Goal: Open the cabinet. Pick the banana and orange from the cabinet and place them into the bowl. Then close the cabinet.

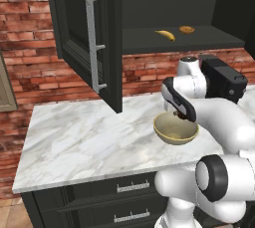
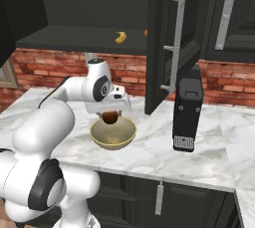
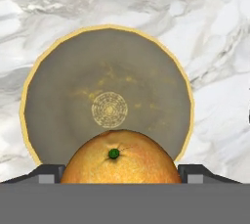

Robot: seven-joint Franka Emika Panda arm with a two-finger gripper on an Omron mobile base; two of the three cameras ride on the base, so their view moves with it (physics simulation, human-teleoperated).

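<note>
Orange [image 3: 120, 158], round deep-orange fruit, grasped by gripper [image 3: 120, 171] above tan thick-rimmed bowl [image 3: 29, 100] (centred); lower slightly, then release.

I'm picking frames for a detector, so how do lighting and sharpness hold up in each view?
Left base view: even light, cabinet interior dark, banana small but readable. Right base view: orange in shade under the tool, looking brownish. Hand view: orange sharp and bright, bowl interior dimmed by shadow; no glare or blur.

Kitchen: marble counter [image 1: 84, 132], brick wall [image 1: 30, 33]
</note>
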